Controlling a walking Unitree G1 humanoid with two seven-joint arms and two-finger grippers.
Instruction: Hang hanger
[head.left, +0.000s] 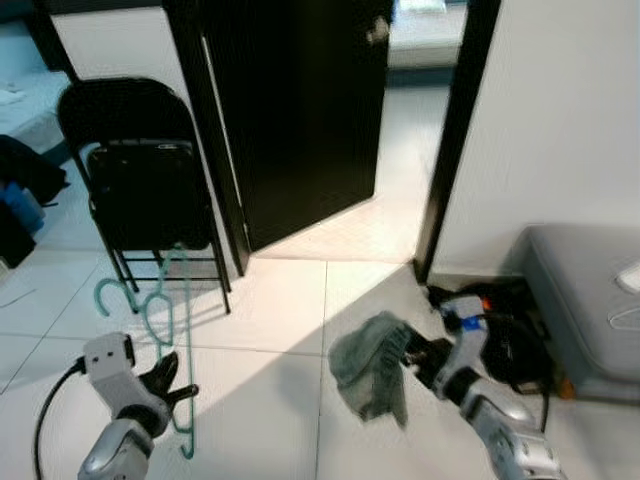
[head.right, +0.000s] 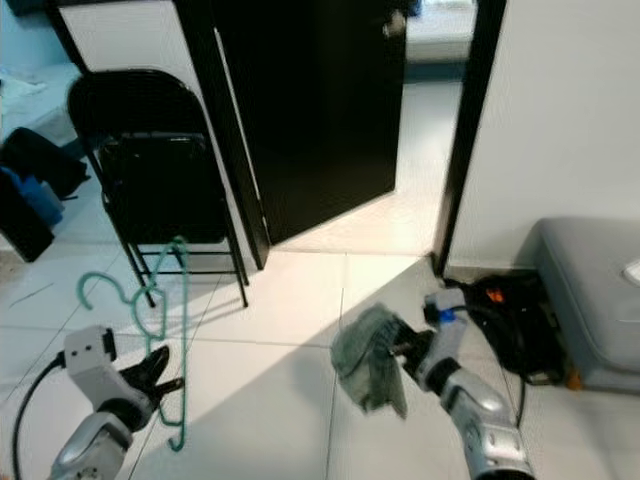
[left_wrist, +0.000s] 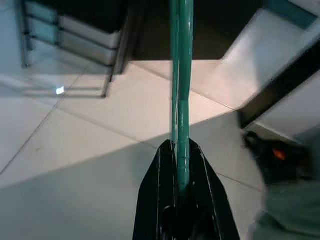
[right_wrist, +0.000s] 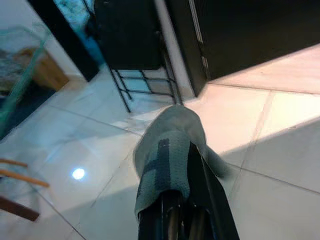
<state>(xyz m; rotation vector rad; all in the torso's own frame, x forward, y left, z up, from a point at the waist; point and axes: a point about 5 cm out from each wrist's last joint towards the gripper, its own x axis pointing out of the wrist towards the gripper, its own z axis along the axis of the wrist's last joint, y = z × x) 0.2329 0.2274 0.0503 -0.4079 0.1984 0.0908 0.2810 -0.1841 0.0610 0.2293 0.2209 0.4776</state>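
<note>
One teal hanger dangles from my left gripper (head.left: 172, 385), which is shut on its lower part above the tiled floor; its hook curls up toward the folding chair. In the left wrist view the teal bars (left_wrist: 179, 90) run straight out from between the black fingers (left_wrist: 165, 200). My right gripper (head.left: 412, 352) is shut on a grey-green cloth (head.left: 372, 368) that hangs in folds over the floor. That cloth (right_wrist: 167, 150) drapes over the fingertips in the right wrist view.
A black folding chair (head.left: 140, 180) stands at the left, just beyond the hanger. A dark door (head.left: 300, 110) stands ajar ahead, with a lit room past it. A grey cushioned seat (head.left: 585, 300) and a black bag (head.left: 510, 335) lie at the right.
</note>
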